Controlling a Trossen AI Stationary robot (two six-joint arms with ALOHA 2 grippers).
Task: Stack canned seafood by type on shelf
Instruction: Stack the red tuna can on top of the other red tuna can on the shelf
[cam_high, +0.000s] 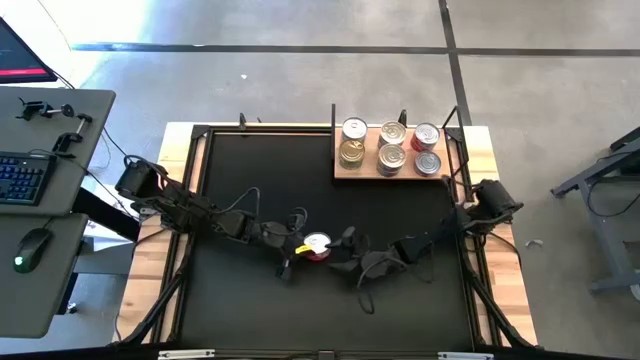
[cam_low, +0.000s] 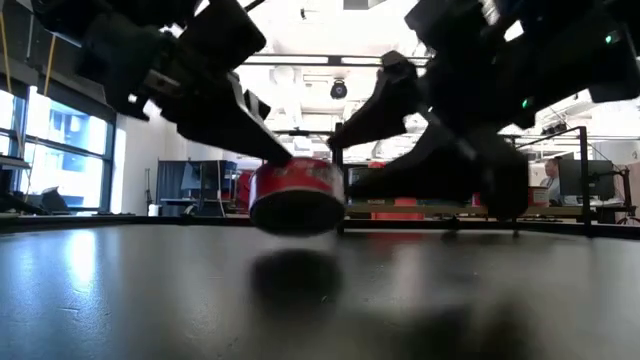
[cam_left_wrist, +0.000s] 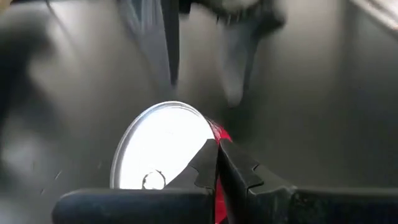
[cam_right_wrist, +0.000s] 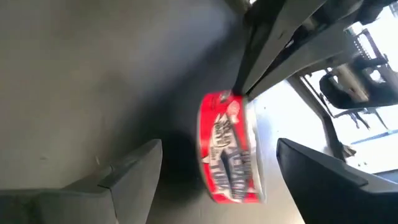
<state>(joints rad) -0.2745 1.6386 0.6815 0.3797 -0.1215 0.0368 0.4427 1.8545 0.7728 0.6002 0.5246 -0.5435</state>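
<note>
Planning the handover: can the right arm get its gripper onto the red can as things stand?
Probably yes. The right gripper is open with the red can just beyond its fingertips; the left gripper, shut on the can's rim, holds it off the mat.

6 tins (cam_high: 391, 146) on shelf (cam_high: 345, 172), 1 red tin (cam_high: 316, 246) off it, 2 arms.

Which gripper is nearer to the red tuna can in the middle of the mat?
Left. The left gripper is shut on the rim of the red tuna can, holding it above the mat. The right gripper is open just beside the can, not touching.
</note>
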